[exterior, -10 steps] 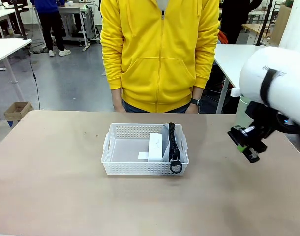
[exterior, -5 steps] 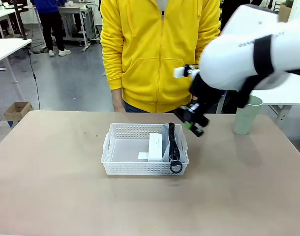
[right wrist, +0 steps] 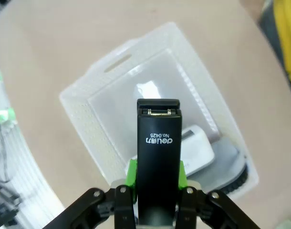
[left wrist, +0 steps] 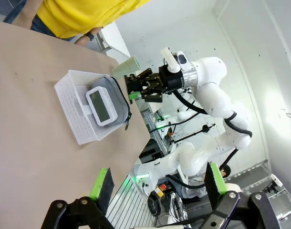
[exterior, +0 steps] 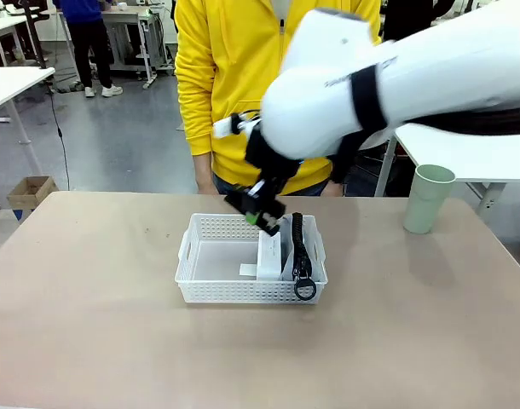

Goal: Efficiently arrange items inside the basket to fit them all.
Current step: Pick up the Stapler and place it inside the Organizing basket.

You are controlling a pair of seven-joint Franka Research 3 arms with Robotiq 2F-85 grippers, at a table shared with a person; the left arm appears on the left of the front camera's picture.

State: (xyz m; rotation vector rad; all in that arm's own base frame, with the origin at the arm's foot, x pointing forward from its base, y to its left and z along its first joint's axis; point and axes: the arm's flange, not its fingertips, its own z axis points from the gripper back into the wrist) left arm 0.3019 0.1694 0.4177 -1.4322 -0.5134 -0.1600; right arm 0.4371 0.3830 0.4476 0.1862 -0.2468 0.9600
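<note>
Right arm [exterior: 396, 81] comes in from the right and reaches across the middle, elbow high, white wrist [exterior: 328, 102] bulky above the far half of the table. Right gripper [exterior: 262, 216] tilts down and left, tips low. Its jaws are clamped on the stapler [right wrist: 157, 143], green pads [right wrist: 131, 174] pressed on both long sides, stapler sticking out past the tips. Left gripper [left wrist: 157, 183] is spread wide, nothing between its fingers [left wrist: 101, 183], held off the table and aimed across at the right arm.
</note>
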